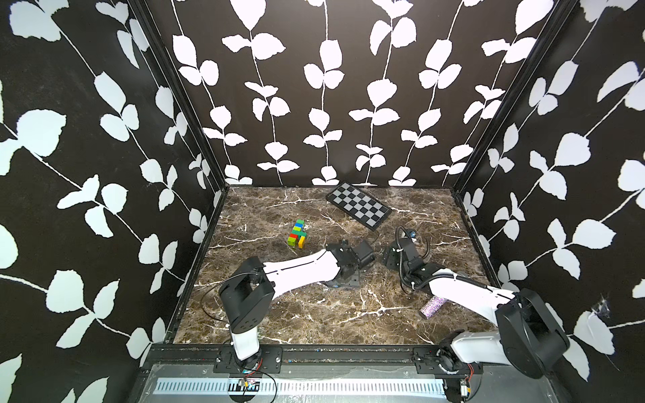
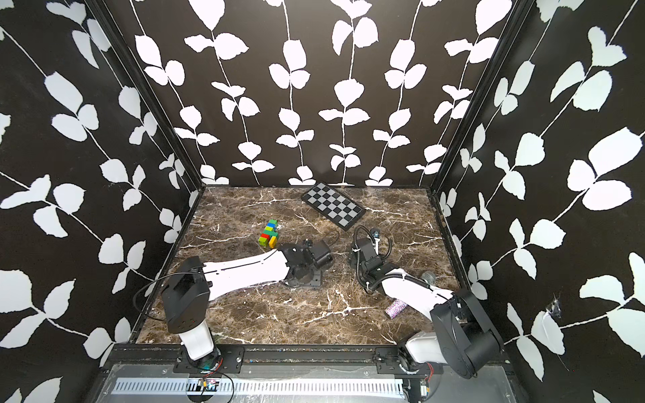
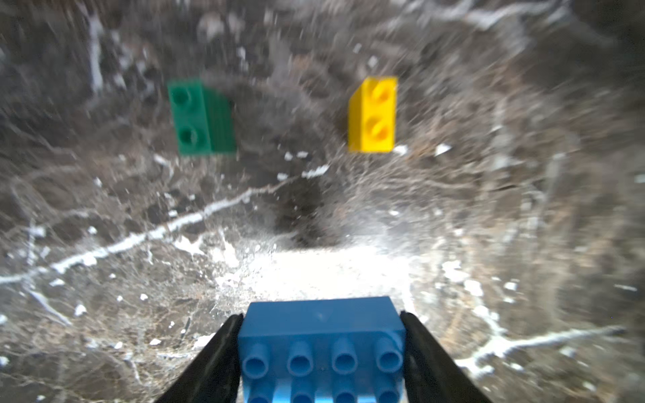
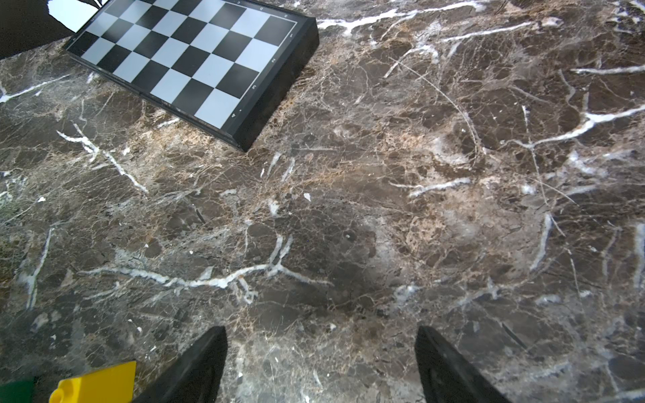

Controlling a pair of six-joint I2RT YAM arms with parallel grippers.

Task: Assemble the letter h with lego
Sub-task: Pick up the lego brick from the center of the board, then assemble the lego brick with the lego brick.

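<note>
Left pincer [image 3: 321,315] grips a blue brick [image 3: 321,335] by its ends, long axis spanning the jaws; the brick stack [image 1: 297,234] lies on the worktop [image 1: 314,314] beyond and left of it, nearer this arm; right pincer [image 4: 321,329] gapes wide, empty.

The board [image 1: 358,205] lies flat on the table [image 1: 314,314] at the back, a bit right of the middle. The clump of joined bricks [image 1: 297,234] lies left of the middle, well apart from the board. The left gripper [image 3: 321,315] is in front of that clump and to its right. The held brick [image 3: 321,335] sits between its fingers and touches both. Ahead of it on the table lie a loose brick [image 3: 200,118] and the other loose brick [image 3: 373,115], side by side with a gap between. The right gripper [image 4: 321,329] is in front of the board. The tube [image 1: 432,307] lies at the front right, partly under the right arm [image 1: 464,291].
</note>
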